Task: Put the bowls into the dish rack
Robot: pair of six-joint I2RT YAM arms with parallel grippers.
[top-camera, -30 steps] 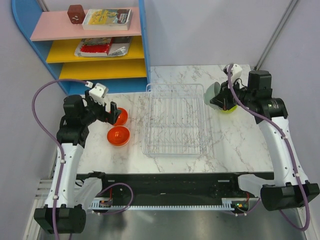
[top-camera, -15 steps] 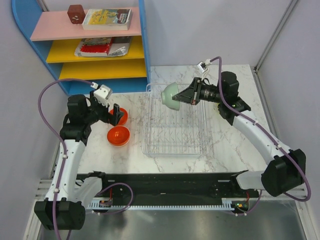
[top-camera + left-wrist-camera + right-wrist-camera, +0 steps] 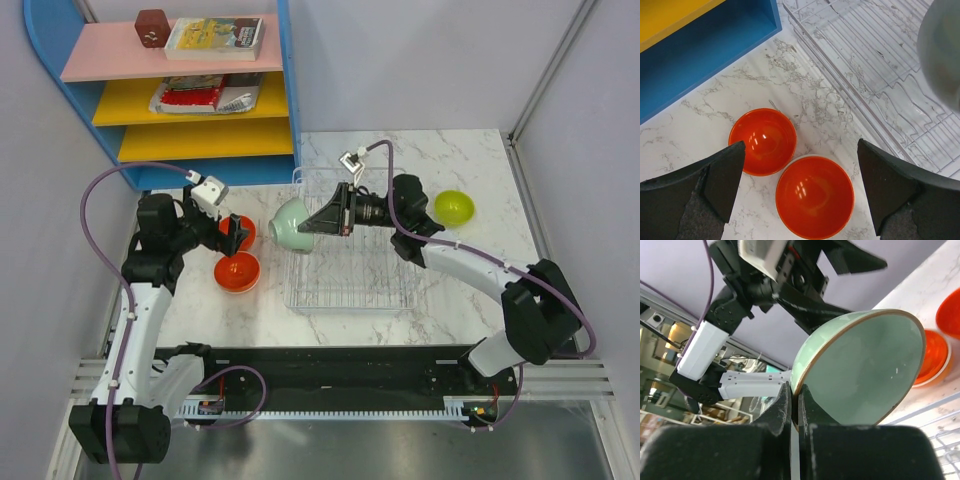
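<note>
My right tool (image 3: 794, 392) was clamped on the rim of the green bowl (image 3: 860, 370), one finger inside the lip and one outside, with only the bowl's wall between them. The bowl hung tipped on its side, its hollow turned back towards the wrist. From above it sat over the left edge of the dish rack (image 3: 345, 270), towards the far corner. I could not tell whether it touched the wire.

My left tool (image 3: 800, 150) was spread wide and gripped nothing. It hovered over the two orange bowls (image 3: 762, 141), which stood mouth up on the worktop (image 3: 460, 290), just beside each other and just left of the rack. In that wrist view the green bowl showed only as a blurred shape at the upper right.

The rack lay flat in the middle of the worktop, and I saw no bowl resting in it. A yellow-green bowl (image 3: 453, 207) stood on the worktop near the rack's right side, apart from it. A blue shelf unit (image 3: 285, 80) stood at the far left corner.
</note>
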